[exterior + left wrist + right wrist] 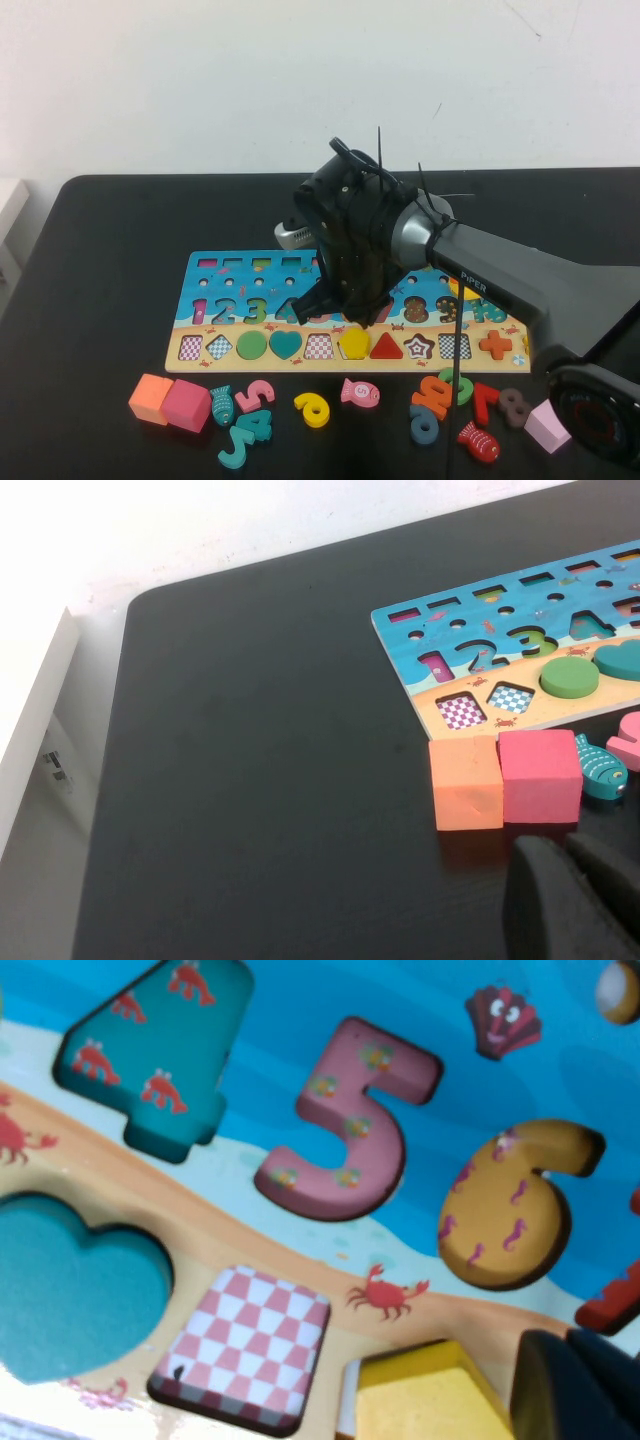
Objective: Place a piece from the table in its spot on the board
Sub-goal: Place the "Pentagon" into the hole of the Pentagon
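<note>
The yellow pentagon piece [353,343] lies askew over its cut-out on the sandy bottom strip of the board [230,270], between a checkered cut-out and a red triangle. In the right wrist view the piece [420,1400] sits raised and off-centre, with part of its recess showing at the left. My right gripper [362,318] hovers just above the board beside the piece, with its fingers [545,1385] together and nothing between them. My left gripper [575,890] is shut and empty, high over the black table [260,780] near the orange cube. The left arm does not show in the high view.
In front of the board lie an orange cube [150,397], a pink cube [187,405], a yellow 6 [313,409], a pink fish [360,392], several loose numbers [440,395] and a pale pink block [546,425]. The right arm spans the table's right side.
</note>
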You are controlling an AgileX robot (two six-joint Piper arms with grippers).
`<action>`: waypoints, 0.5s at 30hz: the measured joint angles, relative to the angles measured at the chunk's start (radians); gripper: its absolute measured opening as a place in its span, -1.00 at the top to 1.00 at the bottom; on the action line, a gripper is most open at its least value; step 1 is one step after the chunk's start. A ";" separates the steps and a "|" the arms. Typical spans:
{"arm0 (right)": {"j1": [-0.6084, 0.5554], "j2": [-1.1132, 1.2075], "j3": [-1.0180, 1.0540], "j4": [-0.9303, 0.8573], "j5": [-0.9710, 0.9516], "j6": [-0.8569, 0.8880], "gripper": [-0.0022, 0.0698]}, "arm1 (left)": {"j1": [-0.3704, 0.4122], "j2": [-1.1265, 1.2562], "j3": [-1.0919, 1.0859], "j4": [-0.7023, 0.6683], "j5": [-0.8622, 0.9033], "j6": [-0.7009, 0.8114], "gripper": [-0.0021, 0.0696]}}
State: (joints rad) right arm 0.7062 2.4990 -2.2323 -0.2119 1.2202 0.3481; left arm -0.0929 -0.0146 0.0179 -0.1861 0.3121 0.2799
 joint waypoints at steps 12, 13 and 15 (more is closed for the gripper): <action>0.000 0.016 0.000 0.010 0.000 -0.023 0.89 | 0.000 0.000 0.000 0.000 0.000 0.000 0.95; 0.000 0.020 0.000 0.010 0.000 -0.028 0.89 | 0.000 0.000 0.000 0.000 0.000 0.000 0.95; 0.000 0.020 0.000 0.010 0.000 -0.035 0.89 | 0.000 0.000 0.000 0.000 0.000 0.000 0.95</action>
State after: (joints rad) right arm 0.7062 2.5190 -2.2323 -0.2022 1.2202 0.3130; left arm -0.0929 -0.0146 0.0179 -0.1861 0.3121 0.2799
